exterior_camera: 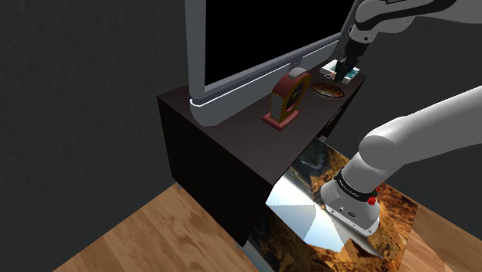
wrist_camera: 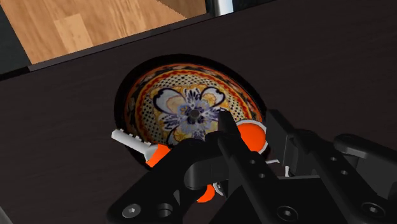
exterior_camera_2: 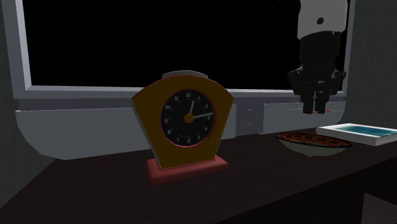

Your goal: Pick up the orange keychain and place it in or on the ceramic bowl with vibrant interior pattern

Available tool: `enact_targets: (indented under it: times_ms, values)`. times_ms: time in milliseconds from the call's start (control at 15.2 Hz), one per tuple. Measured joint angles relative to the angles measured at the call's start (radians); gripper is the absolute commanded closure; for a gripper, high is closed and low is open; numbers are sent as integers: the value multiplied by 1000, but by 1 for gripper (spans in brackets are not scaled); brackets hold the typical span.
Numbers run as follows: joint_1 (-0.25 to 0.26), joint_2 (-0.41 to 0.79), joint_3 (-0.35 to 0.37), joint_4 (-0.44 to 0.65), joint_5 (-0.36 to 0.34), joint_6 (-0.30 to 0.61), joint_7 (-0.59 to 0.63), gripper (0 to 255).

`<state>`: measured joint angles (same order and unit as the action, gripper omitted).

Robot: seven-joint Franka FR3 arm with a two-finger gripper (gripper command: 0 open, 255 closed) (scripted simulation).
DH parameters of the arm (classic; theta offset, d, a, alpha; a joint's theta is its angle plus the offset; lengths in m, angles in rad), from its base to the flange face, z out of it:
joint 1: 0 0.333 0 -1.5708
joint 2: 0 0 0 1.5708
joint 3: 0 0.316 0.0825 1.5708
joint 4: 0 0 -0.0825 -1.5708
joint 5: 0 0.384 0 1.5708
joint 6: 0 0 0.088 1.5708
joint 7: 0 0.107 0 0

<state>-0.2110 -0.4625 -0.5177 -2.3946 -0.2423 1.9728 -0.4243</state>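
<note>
The orange keychain (wrist_camera: 250, 137), with its white tab, is off the dark tabletop (wrist_camera: 331, 57) and pinched in my black claw (wrist_camera: 222, 137), hanging above the round ceramic bowl (wrist_camera: 184, 95) with the blue-and-orange flower pattern inside. I judge the pick done and the carry all but finished. What is left is to come down over that bowl's middle and let go, since nothing lies in it yet.
</note>
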Motion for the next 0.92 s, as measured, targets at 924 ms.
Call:
enact_targets:
  times_ms: [924]
  values:
    - [5, 104, -65, -106, 2, 211, -33, 255]
